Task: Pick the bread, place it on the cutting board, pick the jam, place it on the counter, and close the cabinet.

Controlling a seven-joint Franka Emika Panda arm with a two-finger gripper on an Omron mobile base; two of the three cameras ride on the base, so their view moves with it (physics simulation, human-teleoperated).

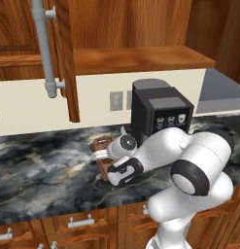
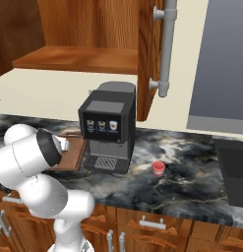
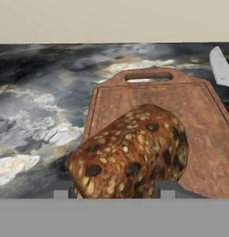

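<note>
The bread (image 3: 132,152), a seeded dark brown loaf, lies on the near left part of the cutting board (image 3: 199,106), whose handle points away from the hand. My gripper (image 3: 114,190) straddles the loaf, and its fingertips (image 3: 63,190) stand just off the sides, slightly open. Seen from the left base, the hand (image 1: 106,163) reaches low over the board (image 1: 101,143) on the dark marble counter (image 1: 43,165). A small red jar with a pale top, the jam (image 2: 158,168) by its look, stands on the counter right of the coffee machine. The cabinet door (image 1: 68,58) hangs open.
A black coffee machine (image 1: 160,112) stands on the counter right beside the board. The open door's long grey handle (image 1: 43,44) hangs above the counter on the left. A grey blade-like edge (image 3: 221,67) shows past the board's far corner. Drawers (image 1: 87,221) run below the counter.
</note>
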